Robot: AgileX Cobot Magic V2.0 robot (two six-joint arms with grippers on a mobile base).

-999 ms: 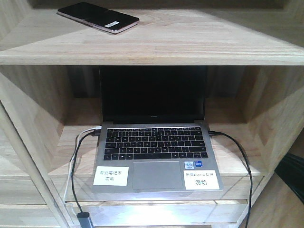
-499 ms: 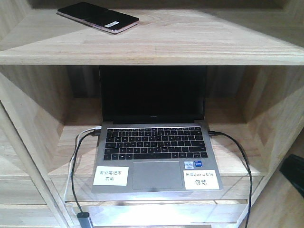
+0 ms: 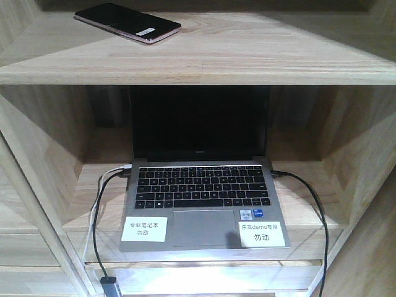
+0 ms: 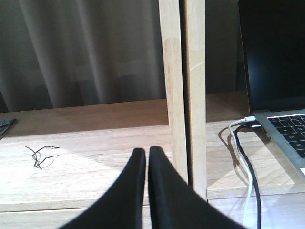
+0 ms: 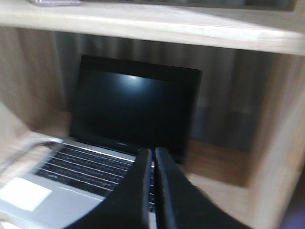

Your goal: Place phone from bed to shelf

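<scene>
Front view: phone [image 3: 127,22] lies flat, upper left, on the top board of the shelf [image 3: 247,62], toward its back; glossy black, white sticker. Dark object at lower right earlier is gone. Laptop [image 3: 203,179] sits below.
Left wrist: left gripper [image 4: 147,157] pressed together, empty, beside an upright.
Right wrist: right gripper [image 5: 153,160] pressed together, facing the laptop; blurred.

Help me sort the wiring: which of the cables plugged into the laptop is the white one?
The white cable plugs into the laptop's left side, beside a black one; the cable on the right side is black.
</scene>
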